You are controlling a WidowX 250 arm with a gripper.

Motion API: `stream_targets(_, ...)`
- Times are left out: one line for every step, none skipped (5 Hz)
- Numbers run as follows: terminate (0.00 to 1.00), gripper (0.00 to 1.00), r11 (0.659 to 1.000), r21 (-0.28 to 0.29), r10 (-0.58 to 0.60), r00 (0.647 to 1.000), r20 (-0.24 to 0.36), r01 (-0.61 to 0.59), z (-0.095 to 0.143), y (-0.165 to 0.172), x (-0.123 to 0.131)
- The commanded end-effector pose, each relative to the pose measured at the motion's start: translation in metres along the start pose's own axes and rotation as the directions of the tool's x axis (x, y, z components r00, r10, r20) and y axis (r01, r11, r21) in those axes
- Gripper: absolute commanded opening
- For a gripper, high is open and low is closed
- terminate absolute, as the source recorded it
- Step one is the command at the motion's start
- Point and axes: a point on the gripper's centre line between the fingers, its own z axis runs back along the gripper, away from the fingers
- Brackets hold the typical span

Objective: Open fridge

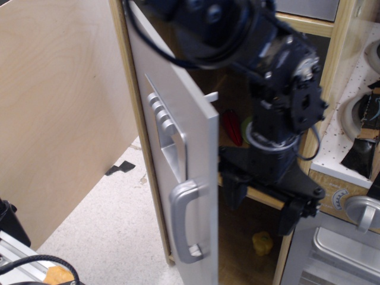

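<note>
The fridge is a tall light-wood cabinet (pixel 120 89) with a flat grey door (pixel 189 119). The door stands swung well out to the left, seen almost edge-on. On its face are the silver dispenser recess (pixel 170 148) with round buttons (pixel 160 113) and the vertical silver handle (pixel 187 228). My black gripper (pixel 261 202) is behind the door's free edge, in front of the fridge opening. Its fingers (pixel 233 191) are spread apart with nothing between them, and they do not touch the handle. The arm's body covers the upper part of the opening.
Inside the fridge are a red item (pixel 233 127), a green item (pixel 246 128) and a yellow object (pixel 262 242) on the bottom. The silver oven door (pixel 338 255) with its round knob (pixel 362 211) is at lower right. A plywood panel (pixel 59 119) stands at left.
</note>
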Motion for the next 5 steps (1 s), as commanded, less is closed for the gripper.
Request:
stream_targets(0.0, 1.0, 0.998, -0.048, -0.034, 0.999, 0.027, 0.035, 0.005, 0.035, -0.024)
stream_targets(0.0, 1.0, 0.999, -0.047, -0.014, 0.999, 0.034, 0.015, 0.001, 0.054, -0.033)
stream_targets(0.0, 1.0, 1.0, -0.023, -0.006, 0.998, 0.063, 0.007, -0.004, 0.075, -0.039)
stream_targets(0.0, 1.0, 1.0, -0.02, -0.008, 0.998, 0.063, 0.009, -0.005, 0.09, -0.037)
stream_targets(0.0, 1.0, 1.0, -0.002, 0.011, 0.998, 0.056, -0.011, 0.001, 0.103, -0.025)
